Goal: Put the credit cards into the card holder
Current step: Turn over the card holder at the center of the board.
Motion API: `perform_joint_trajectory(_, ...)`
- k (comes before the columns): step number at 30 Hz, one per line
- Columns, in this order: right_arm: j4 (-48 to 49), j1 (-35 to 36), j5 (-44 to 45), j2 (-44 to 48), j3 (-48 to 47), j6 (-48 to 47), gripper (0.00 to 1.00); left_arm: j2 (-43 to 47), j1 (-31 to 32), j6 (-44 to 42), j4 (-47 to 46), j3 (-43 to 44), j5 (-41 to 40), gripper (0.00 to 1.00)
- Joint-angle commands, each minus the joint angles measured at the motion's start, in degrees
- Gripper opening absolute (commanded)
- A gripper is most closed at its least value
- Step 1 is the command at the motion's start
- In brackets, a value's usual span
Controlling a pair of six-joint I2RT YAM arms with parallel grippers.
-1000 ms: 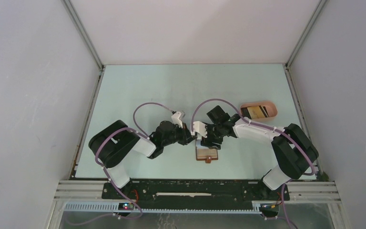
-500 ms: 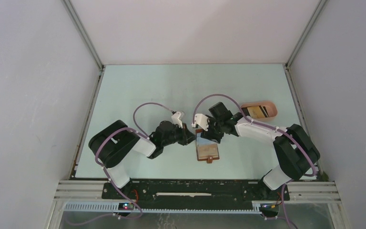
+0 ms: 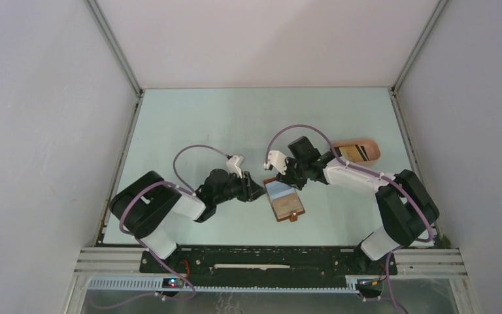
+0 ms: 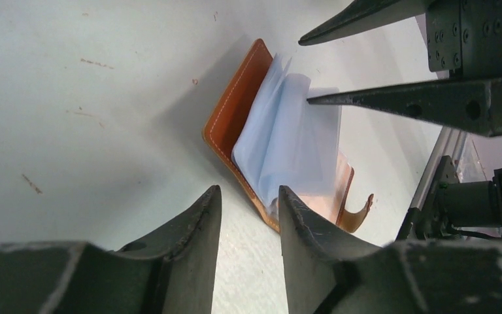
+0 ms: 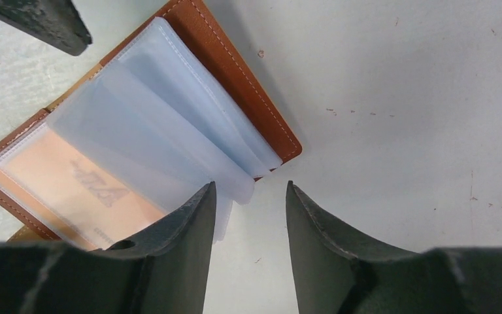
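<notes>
The card holder (image 3: 285, 200) lies open on the table between the arms, its brown leather cover (image 4: 233, 112) down and its clear plastic sleeves (image 5: 170, 124) fanned upward. A tan card (image 5: 72, 186) sits inside one sleeve. More credit cards (image 3: 353, 154), dark and tan, lie in the pink tray. My left gripper (image 3: 259, 191) is open just left of the holder, only table between its fingers (image 4: 248, 196). At the holder's far edge my right gripper (image 3: 286, 176) is open too, holding nothing (image 5: 250, 190). A sleeve edge lies beside its left finger.
The pink oval tray (image 3: 370, 145) stands at the right behind the right arm. Enclosure walls surround the table. The holder's snap tab (image 3: 293, 218) sticks out toward the near edge. The right gripper's fingers (image 4: 379, 101) hang over the holder in the left wrist view.
The left gripper has opened, let go of the holder and drawn back very slightly to the left. The right gripper has pulled away toward the far side and narrowed. The holder now lies open and slightly turned.
</notes>
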State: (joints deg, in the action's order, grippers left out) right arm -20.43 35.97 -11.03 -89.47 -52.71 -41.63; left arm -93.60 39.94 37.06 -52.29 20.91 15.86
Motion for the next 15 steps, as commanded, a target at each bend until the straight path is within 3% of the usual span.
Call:
perform_joint_trajectory(1, -0.17, -0.30, -0.53, -0.80, -2.59, 1.77, 0.50, 4.26, -0.34, 0.30, -1.85, -3.04, 0.11, 0.43)
perform_joint_trajectory(10, -1.12, -0.19, -0.89, -2.95, -4.00, 3.33, 0.47, 12.62, 4.61, -0.96, 1.26, -5.71, 0.88, 0.32)
perform_joint_trajectory(15, -1.45, -0.19, -0.99, -3.38, -4.42, 3.92, 0.47, 10.28, 9.04, -1.91, 3.44, -1.14, 0.83, 0.22)
